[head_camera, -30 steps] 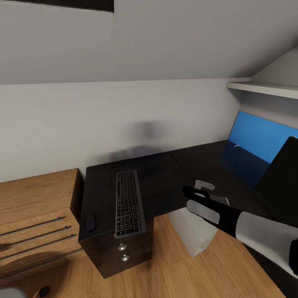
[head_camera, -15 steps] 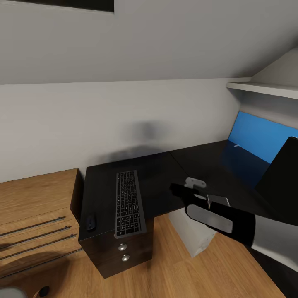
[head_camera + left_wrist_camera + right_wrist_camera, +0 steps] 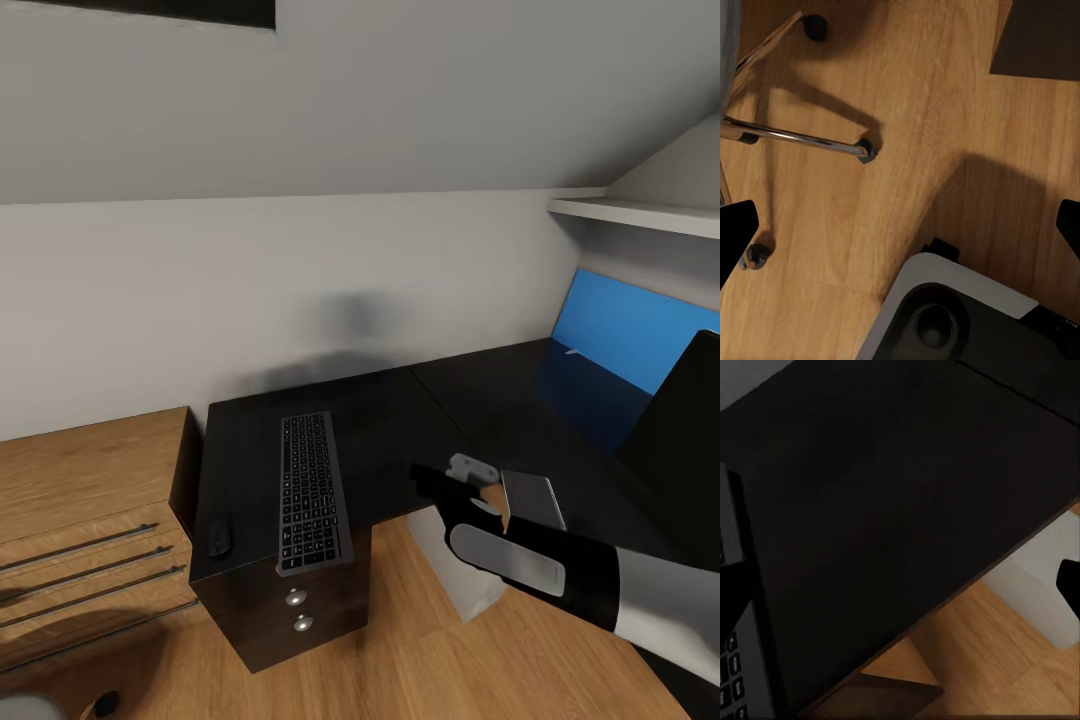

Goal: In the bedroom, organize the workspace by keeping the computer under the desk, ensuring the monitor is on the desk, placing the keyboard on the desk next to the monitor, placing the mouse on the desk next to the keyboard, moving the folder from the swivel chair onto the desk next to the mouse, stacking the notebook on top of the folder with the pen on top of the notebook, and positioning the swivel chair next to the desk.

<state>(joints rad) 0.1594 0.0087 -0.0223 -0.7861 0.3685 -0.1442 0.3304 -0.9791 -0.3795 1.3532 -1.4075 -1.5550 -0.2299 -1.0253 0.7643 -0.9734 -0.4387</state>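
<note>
The black desk [image 3: 400,440] fills the middle of the head view. On its left wing lies the keyboard [image 3: 313,490], and the mouse [image 3: 219,537] sits beside it near the front edge. The grey notebook [image 3: 535,498] rests on the desk by my right wrist. My right gripper [image 3: 432,480] hovers open over the desk's inner corner, its fingers [image 3: 735,592] spread over bare desk top with nothing between them. The light grey computer [image 3: 455,565] stands under the desk. The monitor [image 3: 680,430] is at the right edge. My left gripper [image 3: 900,232] hangs open over the floor near the swivel chair's chrome base [image 3: 795,137]. The folder is out of view.
A light wooden dresser [image 3: 90,500] adjoins the desk's left end. The blue back panel [image 3: 630,330] and a white shelf [image 3: 640,212] rise at the right, with a small whitish stick [image 3: 573,351], perhaps the pen, below the panel. My own base [image 3: 960,315] is close to the chair's castors.
My right arm has shifted left and toward me, along the desk's inner edge. More of the notebook now shows beside the wrist. The keyboard and mouse have not moved.
</note>
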